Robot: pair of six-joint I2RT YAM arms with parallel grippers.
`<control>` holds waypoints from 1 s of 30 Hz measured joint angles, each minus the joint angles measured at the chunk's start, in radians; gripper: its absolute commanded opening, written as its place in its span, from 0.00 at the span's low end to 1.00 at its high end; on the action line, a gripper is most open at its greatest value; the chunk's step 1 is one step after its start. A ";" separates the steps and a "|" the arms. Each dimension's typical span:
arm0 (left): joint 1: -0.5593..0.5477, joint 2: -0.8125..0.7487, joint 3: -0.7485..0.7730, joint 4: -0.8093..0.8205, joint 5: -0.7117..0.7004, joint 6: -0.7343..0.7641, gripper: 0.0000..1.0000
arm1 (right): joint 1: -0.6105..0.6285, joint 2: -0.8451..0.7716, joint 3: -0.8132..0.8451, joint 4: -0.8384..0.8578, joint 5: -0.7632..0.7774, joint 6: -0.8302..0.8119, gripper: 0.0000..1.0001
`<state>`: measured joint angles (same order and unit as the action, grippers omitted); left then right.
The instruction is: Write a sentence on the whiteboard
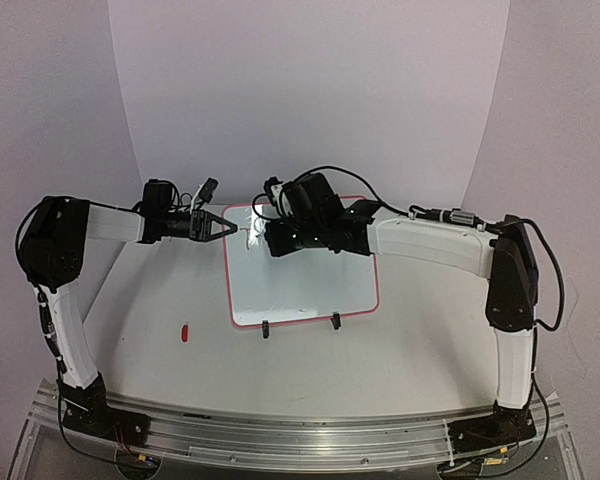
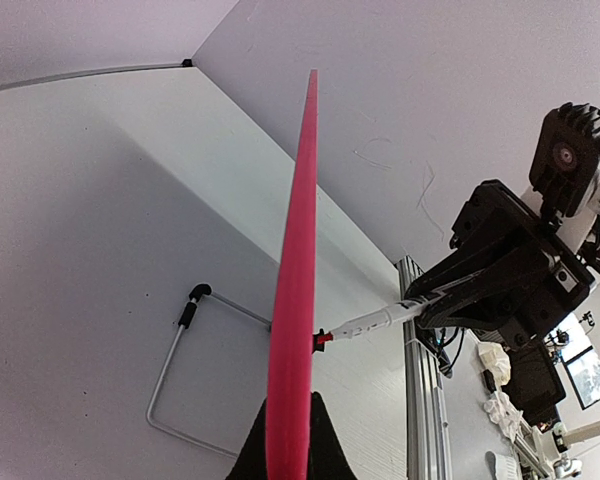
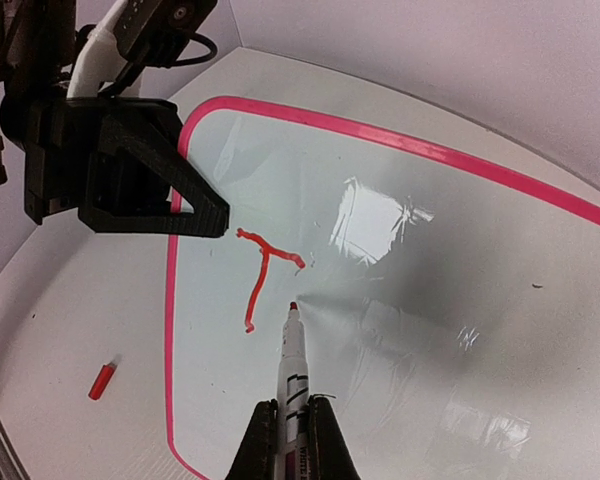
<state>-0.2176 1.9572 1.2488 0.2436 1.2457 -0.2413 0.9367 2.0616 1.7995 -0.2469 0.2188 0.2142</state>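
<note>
i see a white bench, plain pale walls closing in behind it, and a metal rail along its near edge.

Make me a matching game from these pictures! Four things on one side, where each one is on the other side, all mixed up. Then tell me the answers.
Things:
1. marker
2. red cap
3. red T
4. whiteboard

Places:
A. lying on the table, left of the board
B. pinched at its edge by the left tool
C. written on the board
D. held in the right tool

Pairs: 1-D, 2-A, 3-C, 4-B
</note>
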 measured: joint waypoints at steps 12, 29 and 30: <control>0.000 0.000 0.000 0.000 -0.001 0.000 0.00 | 0.000 0.013 0.005 -0.001 0.023 -0.001 0.00; 0.000 0.000 0.000 -0.004 -0.001 0.001 0.00 | 0.002 0.044 0.062 -0.029 0.027 -0.005 0.00; 0.000 0.000 0.000 -0.006 -0.002 0.001 0.00 | 0.002 0.046 0.065 -0.031 0.025 -0.005 0.00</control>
<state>-0.2176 1.9572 1.2488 0.2380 1.2438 -0.2401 0.9386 2.1077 1.8643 -0.2781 0.2434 0.2096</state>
